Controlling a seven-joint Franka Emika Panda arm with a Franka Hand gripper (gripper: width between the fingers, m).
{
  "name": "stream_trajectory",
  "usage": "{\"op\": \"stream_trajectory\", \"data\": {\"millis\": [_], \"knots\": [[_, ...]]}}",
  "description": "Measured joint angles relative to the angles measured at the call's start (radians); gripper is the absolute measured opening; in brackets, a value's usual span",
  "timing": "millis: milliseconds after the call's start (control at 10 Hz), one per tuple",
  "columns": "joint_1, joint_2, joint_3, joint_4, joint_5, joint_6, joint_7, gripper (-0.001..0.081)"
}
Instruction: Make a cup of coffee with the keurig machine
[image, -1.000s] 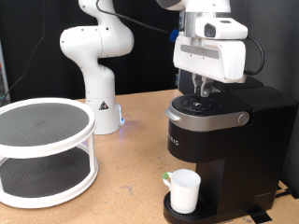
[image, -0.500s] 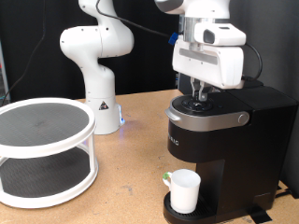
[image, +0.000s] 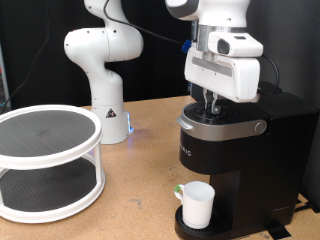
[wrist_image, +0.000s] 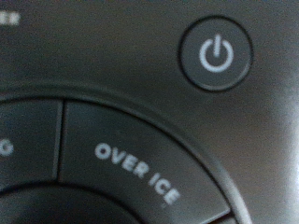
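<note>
Fingers (image: 212, 100): poised over coffee machine (image: 240, 150) top, by power button (wrist_image: 217, 54); closed or nearly so, exact opening indiscernible. Cup (image: 197, 204): under spout, ready for brewing.

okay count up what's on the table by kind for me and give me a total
Coffee machines: 1, the keurig machine, with the tool just above its top buttons.
Cups: 1, the white cup on the drip base.
Two-tier round racks: 1, the white rack.
Robot arm bases: 1, the second white arm.
Total: 4
</note>
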Motion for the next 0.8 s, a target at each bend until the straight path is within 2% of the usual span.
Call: {"op": "stream_trajectory", "data": {"millis": [800], "knots": [[0.001,0.003,0.003,0.002,-0.026,-0.008,0.0,0.0004]]}}
